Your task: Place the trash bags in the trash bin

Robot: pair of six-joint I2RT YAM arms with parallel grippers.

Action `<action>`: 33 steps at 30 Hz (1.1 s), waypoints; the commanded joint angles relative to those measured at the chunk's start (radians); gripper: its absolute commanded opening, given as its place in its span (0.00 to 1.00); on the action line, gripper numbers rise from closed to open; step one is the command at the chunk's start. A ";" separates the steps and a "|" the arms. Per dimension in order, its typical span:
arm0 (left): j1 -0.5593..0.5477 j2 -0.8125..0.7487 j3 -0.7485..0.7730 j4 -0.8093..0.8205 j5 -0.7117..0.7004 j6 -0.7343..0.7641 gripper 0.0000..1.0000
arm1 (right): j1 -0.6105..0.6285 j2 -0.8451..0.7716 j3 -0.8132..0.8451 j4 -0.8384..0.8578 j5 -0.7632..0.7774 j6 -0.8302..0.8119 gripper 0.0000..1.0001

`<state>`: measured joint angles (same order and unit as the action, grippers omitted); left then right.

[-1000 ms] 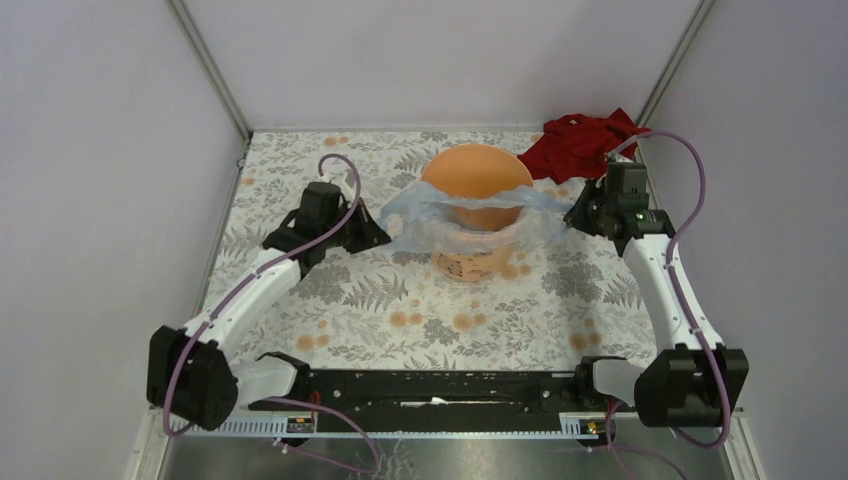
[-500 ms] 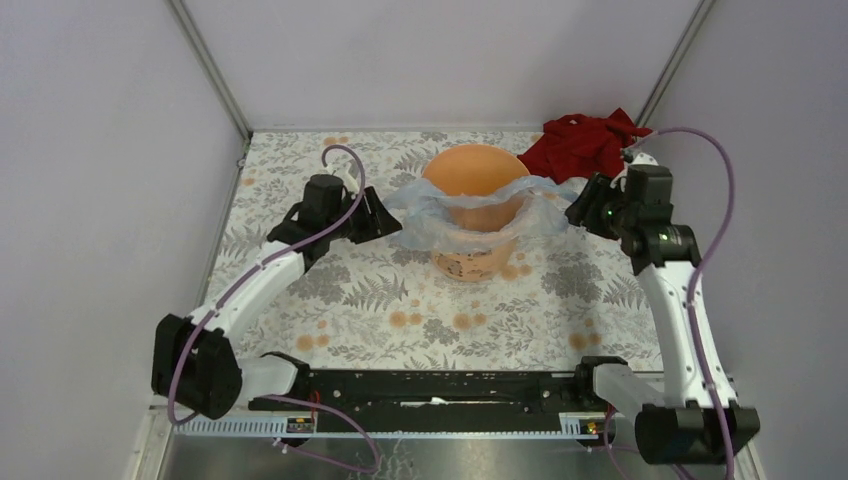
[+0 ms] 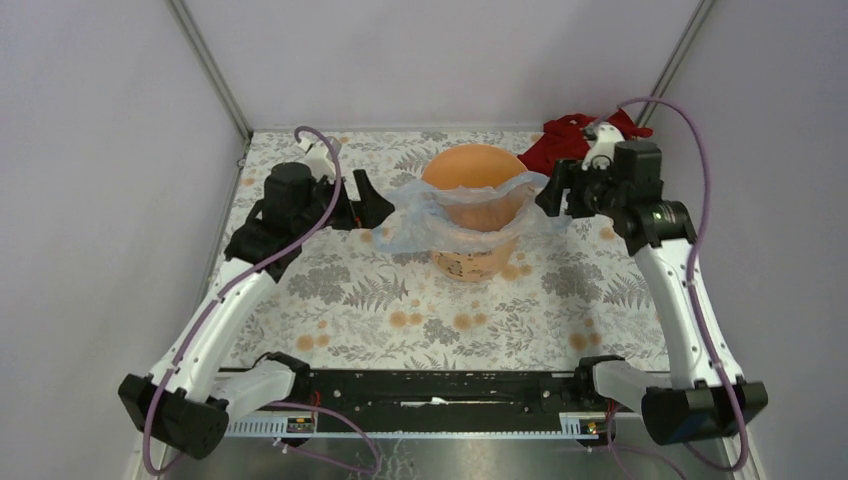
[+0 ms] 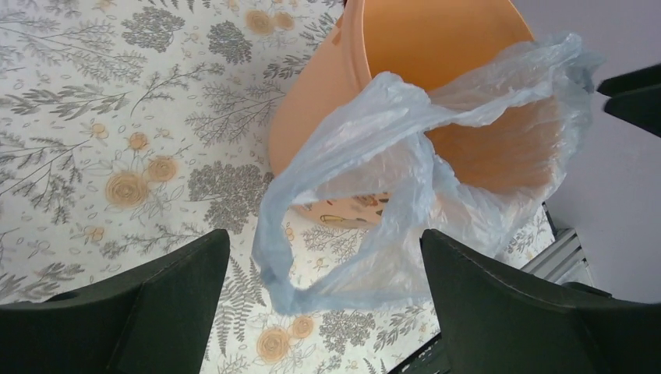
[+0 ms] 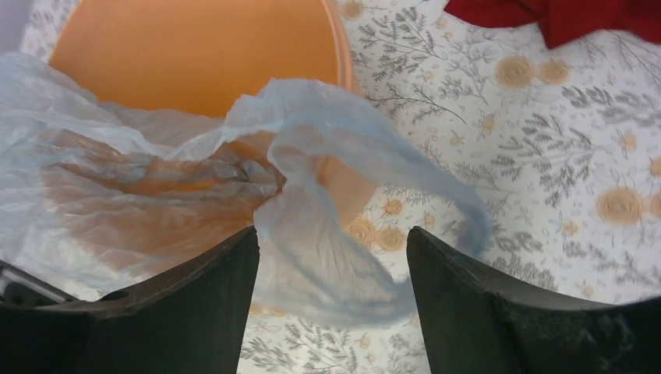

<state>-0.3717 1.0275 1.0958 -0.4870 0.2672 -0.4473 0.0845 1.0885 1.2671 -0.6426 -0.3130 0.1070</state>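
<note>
The orange trash bin (image 3: 478,165) stands at the table's far middle. The pale blue trash bag (image 3: 415,215) is draped over its near rim, part of it inside the mouth, with loose handle loops hanging down both sides. My left gripper (image 3: 378,203) hovers just left of the bin, open. In the left wrist view the bag (image 4: 405,156) dangles free between and beyond the fingers (image 4: 171,296), against the bin (image 4: 436,47). My right gripper (image 3: 550,195) is open at the bin's right. Its view shows a bag loop (image 5: 312,234) hanging unclamped in front of the bin (image 5: 195,54).
A dark red cloth (image 3: 575,140) lies crumpled in the far right corner, also at the top of the right wrist view as red cloth (image 5: 577,15). The floral tablecloth (image 3: 420,310) covers the table. Grey walls close in on three sides.
Both grippers have opened and let go of the bag. Its stretched ends have gone slack and now hang at the bin. Both wrists have risen, and the right one has drawn slightly toward the bin.
</note>
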 commanded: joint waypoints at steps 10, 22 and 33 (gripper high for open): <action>0.008 0.178 0.056 0.097 0.098 0.046 0.92 | 0.124 0.172 0.168 0.031 0.133 -0.268 0.77; 0.025 0.290 0.180 0.027 0.075 0.098 0.92 | 0.133 0.162 0.165 0.071 0.115 -0.401 0.77; 0.049 0.338 0.191 0.058 0.100 0.068 0.66 | 0.133 0.296 0.176 0.115 0.041 -0.456 0.66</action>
<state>-0.3370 1.3636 1.2362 -0.4694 0.3439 -0.3756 0.2108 1.3537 1.4345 -0.5804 -0.2394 -0.3359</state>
